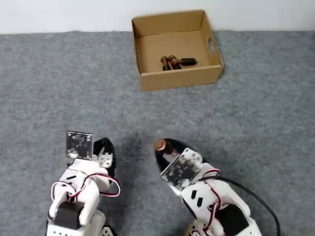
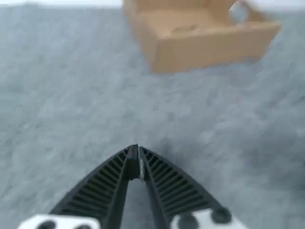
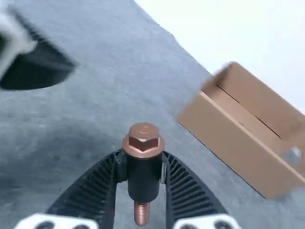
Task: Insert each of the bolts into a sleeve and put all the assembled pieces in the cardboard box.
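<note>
My right gripper is shut on an assembled piece: a copper bolt pushed through a black sleeve, its hex head up and its threaded tip showing below. In the high view that bolt head sits at the tip of the right gripper, near the middle front of the carpet. My left gripper is shut with nothing in it and hangs over bare carpet at the front left. The cardboard box stands at the back with a few assembled pieces lying inside.
Grey carpet covers the table. A white wall runs along the far edge behind the box. The box has a cut-out handle hole in its right wall.
</note>
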Tool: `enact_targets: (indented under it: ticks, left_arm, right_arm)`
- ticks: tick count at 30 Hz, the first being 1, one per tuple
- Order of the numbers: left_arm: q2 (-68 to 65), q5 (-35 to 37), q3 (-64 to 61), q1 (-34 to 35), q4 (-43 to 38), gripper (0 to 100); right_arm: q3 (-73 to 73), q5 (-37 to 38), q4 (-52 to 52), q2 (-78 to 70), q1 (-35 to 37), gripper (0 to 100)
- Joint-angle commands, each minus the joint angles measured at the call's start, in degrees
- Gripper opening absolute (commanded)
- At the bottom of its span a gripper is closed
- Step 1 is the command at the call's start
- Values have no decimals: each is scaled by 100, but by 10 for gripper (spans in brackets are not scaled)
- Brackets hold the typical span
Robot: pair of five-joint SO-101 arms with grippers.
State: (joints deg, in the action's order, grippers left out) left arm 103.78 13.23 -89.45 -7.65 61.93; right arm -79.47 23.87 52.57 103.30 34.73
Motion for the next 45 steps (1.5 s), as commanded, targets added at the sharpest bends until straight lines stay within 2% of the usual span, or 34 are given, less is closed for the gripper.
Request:
enact_targets:
  ticks: [1,6,9,14,16,19,24,31,45]
  left_arm:
    - [44,-457,-382,185,-88,5]
    - [44,-703,-699,387,-53,6]
    - [44,-730,-699,598,-53,6]
    - [44,-721,-699,712,211,6]
    - [44,-703,-699,712,563,6]
    - [44,-712,-699,703,888,6]
    - [44,-721,-699,703,993,6]
    - [44,-721,-699,703,993,6]
    - [44,-721,-699,703,993,6]
  right_arm:
    - [193,-519,-110,31,-769,8]
    - [246,-1468,901,22,-1684,8]
    - [281,-2022,1112,22,-2097,8]
    - [545,-2207,1147,-189,-2220,8]
    - [826,-2295,1138,-620,-2220,8]
    - [1591,-2840,1138,-1719,-2211,8]
    - [3218,-3376,1077,-3881,-2229,8]
    - [5081,-3376,84,-6123,-2211,8]
    - [7596,-3367,-1710,-9736,-2220,8]
